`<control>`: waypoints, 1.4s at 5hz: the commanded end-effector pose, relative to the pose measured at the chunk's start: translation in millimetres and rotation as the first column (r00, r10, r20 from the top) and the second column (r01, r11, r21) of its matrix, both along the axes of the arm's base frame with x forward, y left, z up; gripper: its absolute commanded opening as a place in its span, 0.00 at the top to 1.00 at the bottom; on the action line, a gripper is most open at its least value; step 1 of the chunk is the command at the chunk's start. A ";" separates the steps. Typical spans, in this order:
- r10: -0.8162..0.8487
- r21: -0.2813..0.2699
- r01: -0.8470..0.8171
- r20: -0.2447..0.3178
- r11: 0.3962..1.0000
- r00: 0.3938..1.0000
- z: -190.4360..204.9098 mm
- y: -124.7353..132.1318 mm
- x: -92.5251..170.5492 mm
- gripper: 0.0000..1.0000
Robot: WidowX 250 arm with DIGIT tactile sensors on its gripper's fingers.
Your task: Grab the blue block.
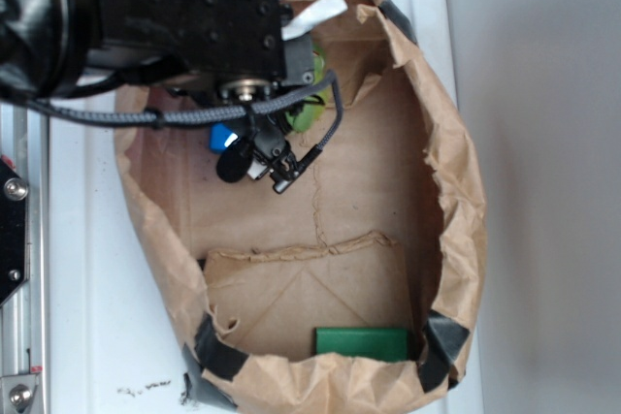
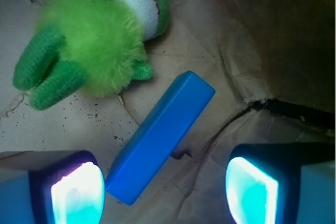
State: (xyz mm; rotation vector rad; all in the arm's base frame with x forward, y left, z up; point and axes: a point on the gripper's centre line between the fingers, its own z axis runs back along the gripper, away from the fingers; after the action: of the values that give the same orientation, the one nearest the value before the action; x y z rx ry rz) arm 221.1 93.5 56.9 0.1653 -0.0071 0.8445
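In the wrist view the plush frog [image 2: 92, 40] lies at the far left on the brown paper bag [image 2: 220, 35] floor, and the blue block [image 2: 160, 136] lies slantwise just right of it, near end low between the fingers [image 2: 79, 192]. The gripper [image 2: 163, 195] is spread wide, holding nothing. A flat dark green block [image 1: 361, 341] rests by the bag's near wall, well apart

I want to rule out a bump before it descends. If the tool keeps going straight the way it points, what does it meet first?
Probably the blue block, lying diagonally between the open tool's fingers; the plush frog sits off to one side. Depth is unclear.
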 end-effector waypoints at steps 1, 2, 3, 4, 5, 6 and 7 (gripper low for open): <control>0.254 0.007 -0.254 0.025 0.967 0.967 13.0 21.8 28.1 0.00; 0.328 0.025 -0.328 0.000 0.944 0.945 6.7 21.1 33.9 0.00; 0.356 0.041 -0.356 0.000 0.934 0.935 3.8 20.2 35.0 0.00; 0.331 0.057 -0.332 0.026 0.941 0.943 -1.0 17.3 29.9 0.00; 0.297 0.061 -0.298 0.034 0.953 0.954 -6.9 13.1 22.9 0.00; 0.288 0.038 -0.287 -0.031 0.957 0.957 -14.5 13.0 20.6 0.00; 0.255 -0.004 -0.256 -0.054 0.967 0.965 -15.0 10.8 19.7 0.00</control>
State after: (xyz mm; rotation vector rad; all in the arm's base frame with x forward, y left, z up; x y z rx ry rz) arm 236.1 90.3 28.2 0.1917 0.1172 1.0884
